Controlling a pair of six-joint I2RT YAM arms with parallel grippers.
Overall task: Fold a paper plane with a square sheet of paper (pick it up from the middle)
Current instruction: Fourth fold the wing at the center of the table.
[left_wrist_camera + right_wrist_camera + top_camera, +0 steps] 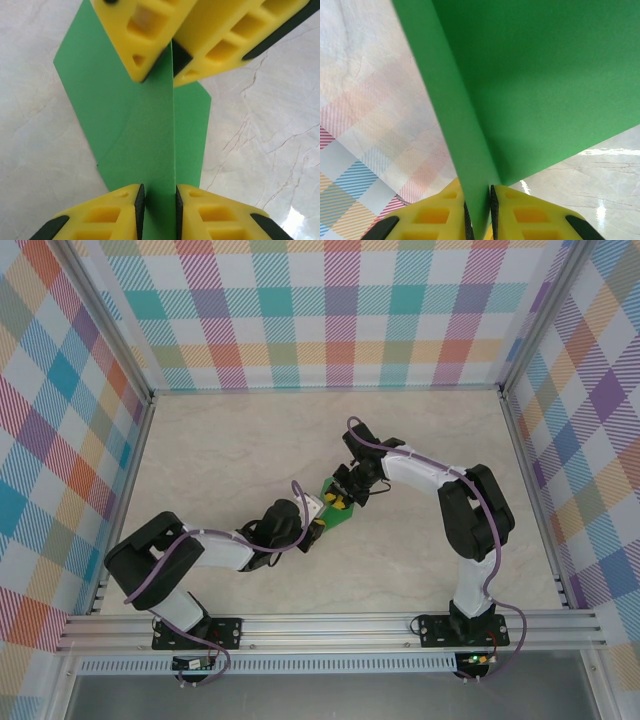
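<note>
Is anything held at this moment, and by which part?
Both grippers hold the green paper. The left gripper pinches one end of its raised fold, and the right gripper pinches the other end.

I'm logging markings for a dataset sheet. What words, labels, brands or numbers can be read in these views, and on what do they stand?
None can be read.
The square sheet of paper is plain green.
The left gripper and right gripper, both shut on it, show bare yellow.
The plaid walls carry pattern only.
The small board below the left arm's base is too small to tell.
</note>
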